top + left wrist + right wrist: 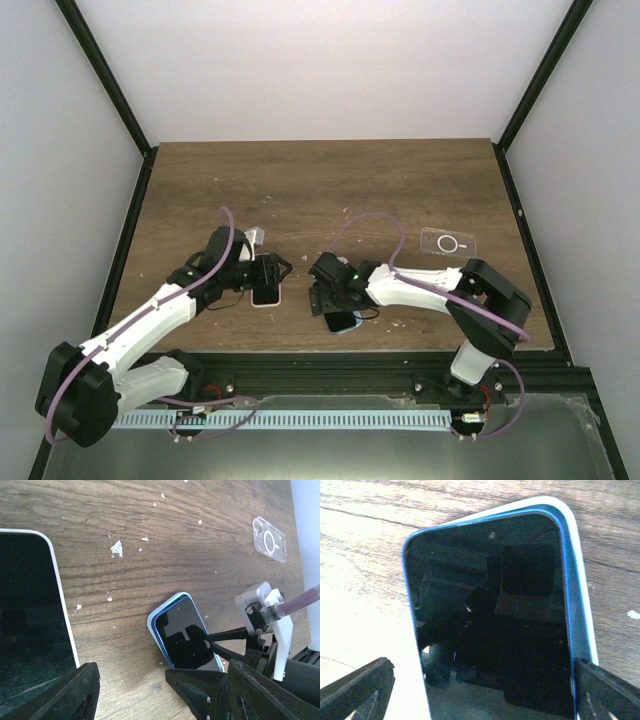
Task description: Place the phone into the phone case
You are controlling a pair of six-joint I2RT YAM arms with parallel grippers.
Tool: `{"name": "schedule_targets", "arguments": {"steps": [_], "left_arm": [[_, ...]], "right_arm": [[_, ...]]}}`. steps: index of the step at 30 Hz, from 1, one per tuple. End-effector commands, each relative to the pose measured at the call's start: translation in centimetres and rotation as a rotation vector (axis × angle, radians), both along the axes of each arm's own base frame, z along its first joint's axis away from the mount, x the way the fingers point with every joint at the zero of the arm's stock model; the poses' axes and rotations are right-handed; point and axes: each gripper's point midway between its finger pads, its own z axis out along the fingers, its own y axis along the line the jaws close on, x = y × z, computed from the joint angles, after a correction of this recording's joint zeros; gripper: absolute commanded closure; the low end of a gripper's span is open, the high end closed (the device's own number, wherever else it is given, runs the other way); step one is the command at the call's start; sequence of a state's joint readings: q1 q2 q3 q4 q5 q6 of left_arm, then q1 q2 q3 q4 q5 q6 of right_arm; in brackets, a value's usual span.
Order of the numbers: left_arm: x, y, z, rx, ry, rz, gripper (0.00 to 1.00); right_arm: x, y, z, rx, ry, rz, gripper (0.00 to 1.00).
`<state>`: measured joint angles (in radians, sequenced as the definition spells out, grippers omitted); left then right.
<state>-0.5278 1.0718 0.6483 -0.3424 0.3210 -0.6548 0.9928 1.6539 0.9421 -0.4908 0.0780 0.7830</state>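
A blue phone (343,322) lies screen up on the wooden table near the front edge. A paler blue rim shows along its top and right side in the right wrist view (490,610). My right gripper (330,299) is open just above it, one finger on each side of the phone (485,682). A clear phone case (448,243) with a ring mark lies flat to the right; it also shows in the left wrist view (270,539). A white-edged phone (266,295) lies under my open, empty left gripper (268,272), left of its fingers (132,677) in the wrist view.
Small white flecks (116,548) dot the table (330,190). Black frame posts (105,75) and white walls close it in on three sides. The two grippers are close together near the front edge.
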Motion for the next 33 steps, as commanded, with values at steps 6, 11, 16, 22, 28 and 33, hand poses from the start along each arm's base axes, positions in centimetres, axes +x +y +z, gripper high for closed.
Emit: {"name": "schedule_targets", "arguments": {"steps": [6,11,16,22,28,33], "left_arm": [[-0.2,-0.4,-0.2,-0.018,0.019,-0.019,0.31],[-0.7,-1.0,-0.4,-0.057,0.058,-0.036,0.36],[-1.3,-1.3,-1.2,-0.074,0.106,-0.043,0.41],[-1.7,-1.7,-1.6,-0.087,0.132,-0.057,0.42],[0.5,-1.3,0.6,-0.022,0.07,-0.071,0.47],[2.2,0.1,0.8,0.041,0.102,-0.055,0.48]], "right_arm": [[0.3,-0.7,3.4,0.034,-0.068,-0.008,0.0],[-0.1,-1.6,2.2,0.046,-0.038,-0.002,0.0],[-0.2,-2.4,0.9,0.045,-0.023,-0.001,0.04],[-0.6,-2.6,-0.2,0.039,0.008,0.006,0.08],[-2.1,0.3,0.4,0.18,0.097,0.049,0.19],[-1.9,2.7,1.6,0.268,0.136,0.027,0.22]]}}
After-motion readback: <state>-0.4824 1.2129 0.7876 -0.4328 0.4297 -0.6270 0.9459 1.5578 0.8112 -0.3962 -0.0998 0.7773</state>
